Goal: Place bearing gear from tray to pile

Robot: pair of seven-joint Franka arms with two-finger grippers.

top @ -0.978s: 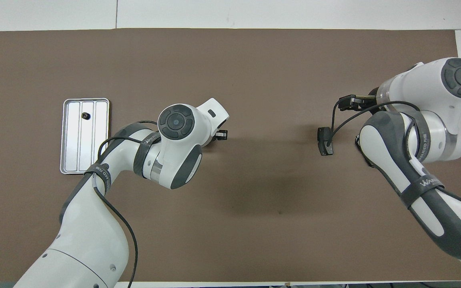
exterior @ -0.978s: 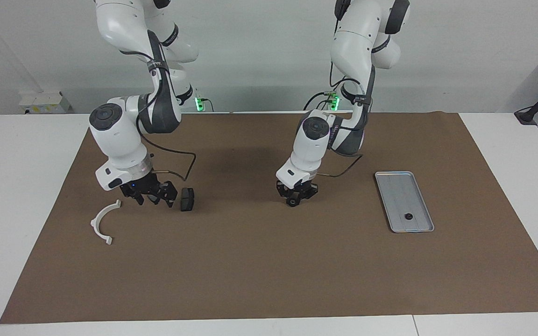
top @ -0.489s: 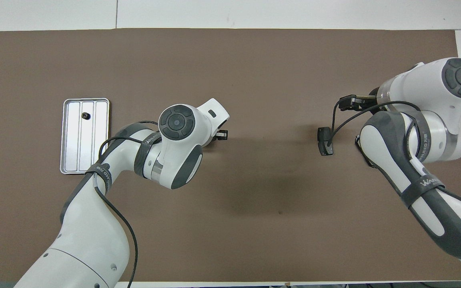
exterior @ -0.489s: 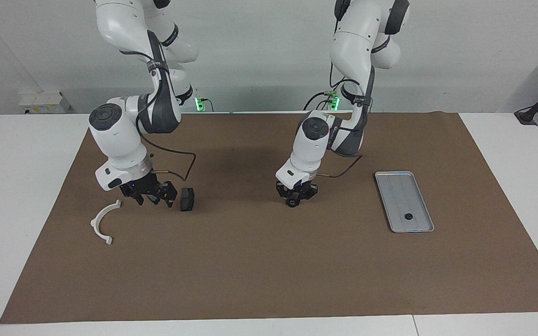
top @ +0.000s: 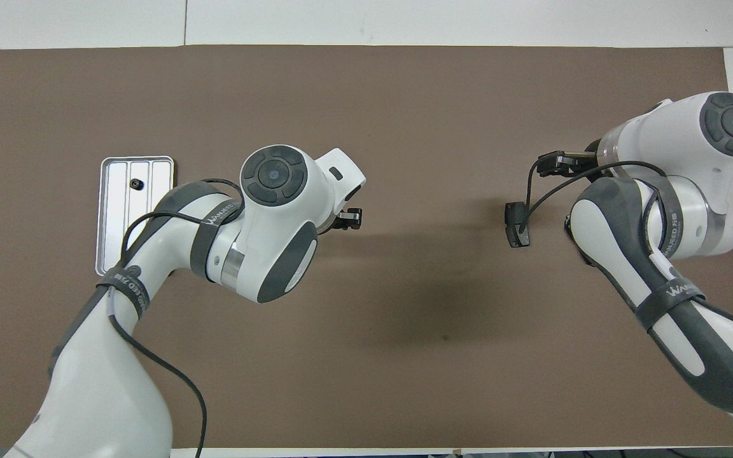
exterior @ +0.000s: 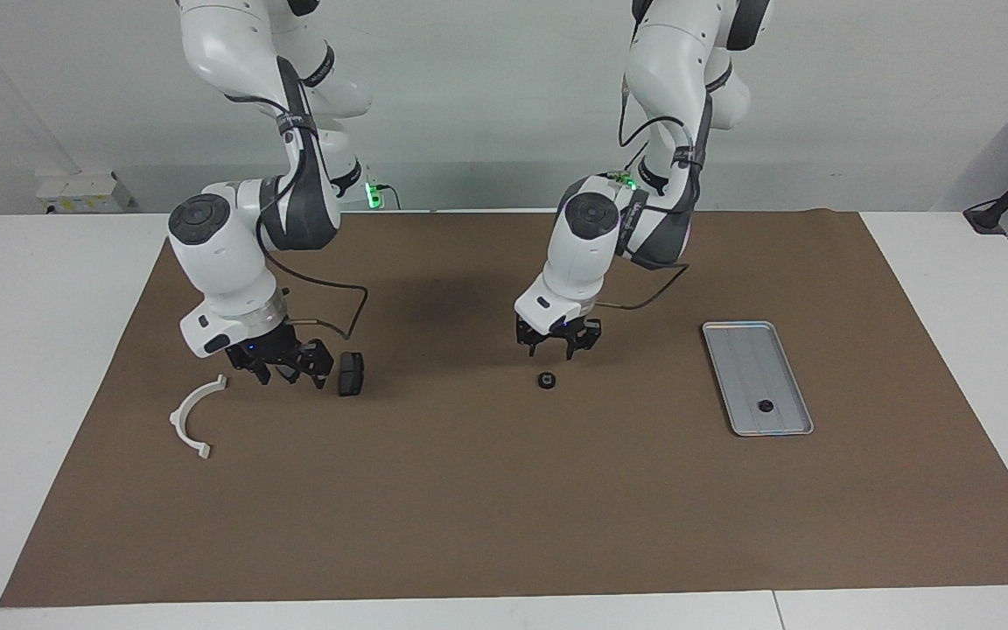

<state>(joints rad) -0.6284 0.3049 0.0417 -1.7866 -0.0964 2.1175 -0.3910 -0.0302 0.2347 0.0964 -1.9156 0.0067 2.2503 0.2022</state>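
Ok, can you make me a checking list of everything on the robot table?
Surface: brown mat, flat.
Job's things: silver tray holds one small gear; loose gear lies on the mat; white bracket and dark pad lie toward the right arm's end.
Clutter: nothing seen.
Grippers: left pincer open over the loose gear, not touching; right pincer open between bracket and pad, holding nothing.
Cables: a black cable loops at each wrist, clear of the parts.
Surroundings: white table, green lights by the arm bases.
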